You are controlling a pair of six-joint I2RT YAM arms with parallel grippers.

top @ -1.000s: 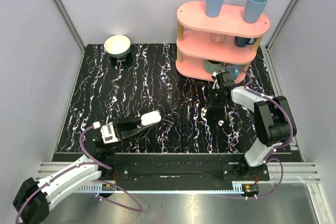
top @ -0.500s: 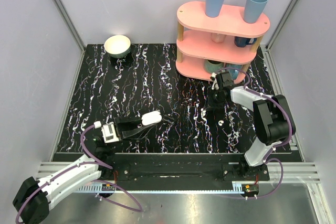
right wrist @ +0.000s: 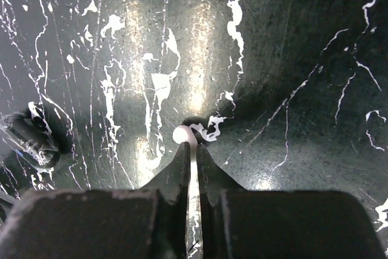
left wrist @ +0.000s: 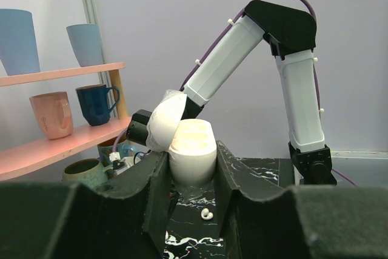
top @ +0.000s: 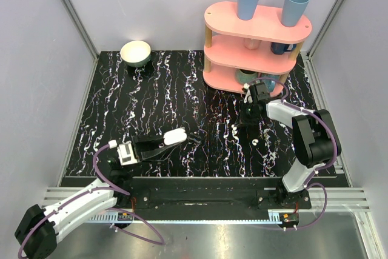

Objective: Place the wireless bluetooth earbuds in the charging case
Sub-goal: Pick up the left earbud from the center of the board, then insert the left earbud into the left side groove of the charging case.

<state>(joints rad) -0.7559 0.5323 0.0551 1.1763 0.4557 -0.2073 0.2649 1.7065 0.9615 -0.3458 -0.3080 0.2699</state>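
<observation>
Pinching a tiny glossy white plastic earbud (right wrist: 181, 134) off the black, white-veined marble tabletop (right wrist: 303, 59) is, I judge, the step in hand. The right gripper (right wrist: 193, 150) is pressing its jaws almost together on the bud at their tips. A second white earbud (top: 255, 142) is lying on the table nearby. Well apart, the left gripper (left wrist: 191, 161) is clamping the smooth white pill-shaped plastic charging case (left wrist: 193, 144), its lid standing open. Next, the bud is likely needing a lift and a careful carry to the case's socket.

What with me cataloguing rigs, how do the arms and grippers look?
The left arm and right arm have white shells, black joints and purple cables tied alongside. The left gripper and right gripper have matte black fingers ahead of white wrist blocks.
</observation>
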